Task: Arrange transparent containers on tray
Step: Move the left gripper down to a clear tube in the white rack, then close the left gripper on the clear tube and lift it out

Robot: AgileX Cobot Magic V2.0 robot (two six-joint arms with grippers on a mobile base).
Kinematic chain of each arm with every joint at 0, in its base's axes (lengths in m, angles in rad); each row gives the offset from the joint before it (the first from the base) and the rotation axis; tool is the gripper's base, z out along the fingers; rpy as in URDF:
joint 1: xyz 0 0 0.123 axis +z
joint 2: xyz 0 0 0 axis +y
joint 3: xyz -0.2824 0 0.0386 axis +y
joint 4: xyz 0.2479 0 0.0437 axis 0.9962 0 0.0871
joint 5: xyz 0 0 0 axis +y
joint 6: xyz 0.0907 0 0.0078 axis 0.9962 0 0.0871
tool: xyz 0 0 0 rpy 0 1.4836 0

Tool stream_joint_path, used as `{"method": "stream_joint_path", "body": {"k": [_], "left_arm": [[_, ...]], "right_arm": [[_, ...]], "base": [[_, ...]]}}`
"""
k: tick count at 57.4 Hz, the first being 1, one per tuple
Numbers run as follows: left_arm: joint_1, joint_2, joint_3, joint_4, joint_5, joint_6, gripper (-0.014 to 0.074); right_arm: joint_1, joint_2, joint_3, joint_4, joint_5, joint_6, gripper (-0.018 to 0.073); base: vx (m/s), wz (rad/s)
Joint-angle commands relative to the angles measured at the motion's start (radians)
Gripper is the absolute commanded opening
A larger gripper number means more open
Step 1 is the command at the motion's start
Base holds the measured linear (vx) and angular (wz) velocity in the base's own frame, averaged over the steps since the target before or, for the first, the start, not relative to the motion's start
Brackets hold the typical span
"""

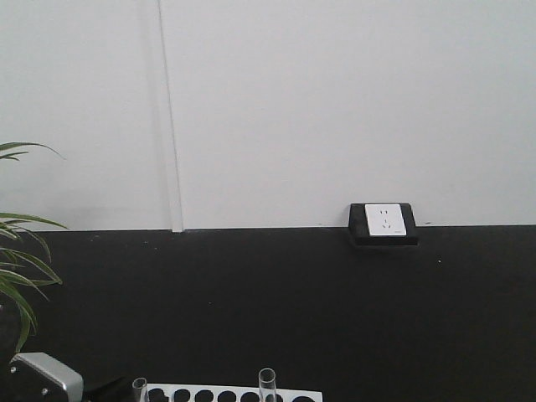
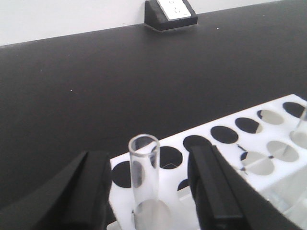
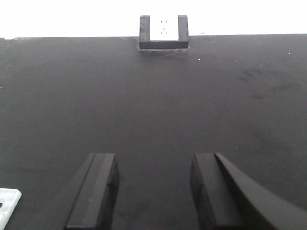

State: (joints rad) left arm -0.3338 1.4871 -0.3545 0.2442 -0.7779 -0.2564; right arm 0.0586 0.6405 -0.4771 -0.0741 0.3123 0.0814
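Exterior front-facing view: the white wall [image 1: 335, 100] meets the black tabletop [image 1: 251, 301] along a straight edge, where a socket block [image 1: 383, 223] sits. Plant leaves [image 1: 17, 276] enter from one side. At the lower border the white rack [image 1: 234, 392] shows only its top strip. The end test tube [image 1: 140, 388] and a second test tube [image 1: 267, 383] rise upright from it, well apart.

Left wrist-mounted view: the left gripper [image 2: 149, 160] is spread wide and grasps nothing. The end test tube stands upright between the jaws, in a hole at the rack's end, with a gap to either finger. Beyond the jaws, bare tabletop runs to the socket block.

Right wrist-mounted view: the right gripper [image 3: 152, 160] is likewise spread, with only tabletop between the jaws. One rack corner shows outside one jaw, and open tabletop stretches ahead to the socket block at the wall edge.
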Motion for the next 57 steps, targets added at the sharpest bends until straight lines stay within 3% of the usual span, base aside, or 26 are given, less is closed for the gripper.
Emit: {"method": "stream_joint_path", "body": {"k": [1, 21, 32, 57], "left_arm": [[-0.006, 0.011, -0.032, -0.014, -0.091, -0.01, 0.0482], [-0.006, 0.093, -0.032, -0.017, -0.248, -0.01, 0.0482], [-0.006, 0.118, -0.032, -0.017, -0.259, -0.01, 0.0468], [-0.006, 0.132, -0.032, -0.017, -0.293, -0.01, 0.0237]], "right_arm": [[0.0, 0.007, -0.031, -0.009, -0.077, -0.003, 0.0428], [0.0, 0.007, -0.031, -0.009, -0.077, -0.003, 0.0428], [0.0, 0.008, -0.031, -0.01, -0.076, -0.003, 0.0428], [0.0, 0.008, -0.031, -0.01, -0.076, -0.003, 0.0428]], "base": [[0.0, 0.0], [0.0, 0.0], [0.0, 0.0], [0.0, 0.0]]}}
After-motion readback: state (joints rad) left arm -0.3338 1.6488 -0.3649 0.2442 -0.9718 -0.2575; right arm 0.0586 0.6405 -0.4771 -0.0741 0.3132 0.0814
